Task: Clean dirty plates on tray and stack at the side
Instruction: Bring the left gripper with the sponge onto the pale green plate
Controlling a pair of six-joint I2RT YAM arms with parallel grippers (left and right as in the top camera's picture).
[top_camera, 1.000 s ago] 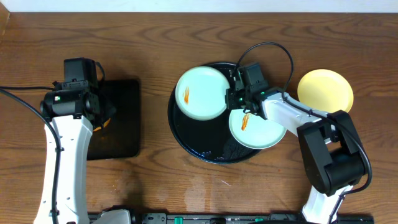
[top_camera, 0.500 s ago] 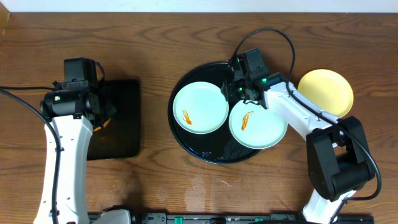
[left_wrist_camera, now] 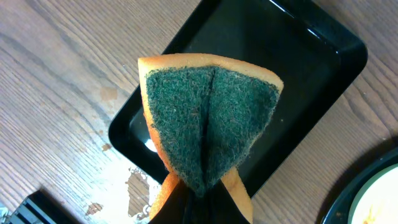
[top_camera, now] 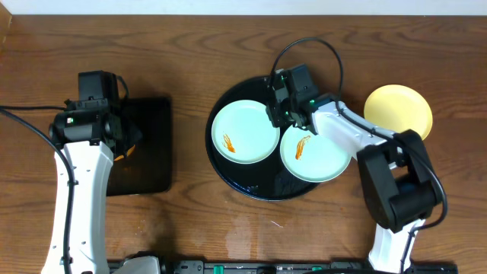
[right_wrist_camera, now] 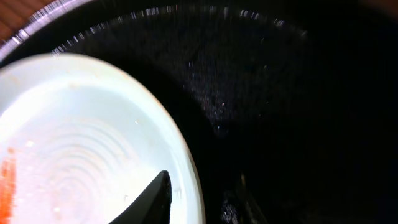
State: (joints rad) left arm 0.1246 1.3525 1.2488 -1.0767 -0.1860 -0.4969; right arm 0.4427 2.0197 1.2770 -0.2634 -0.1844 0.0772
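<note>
The right gripper (right_wrist_camera: 200, 202) hangs with jaws parted astride the rim of a sauce-smeared mint plate (right_wrist_camera: 81, 143), one finger (right_wrist_camera: 155, 196) just inside the rim and the other out over the round black tray (right_wrist_camera: 298, 93); nothing looks clamped. The plate looks light, stiff and glossy, probably slippery, so that thin rim between the fingers seems the only hold. A second mint plate (top_camera: 319, 156) lies just beside the gripper. The left gripper (left_wrist_camera: 199, 193) is clamped on a folded sponge (left_wrist_camera: 208, 118).
</note>
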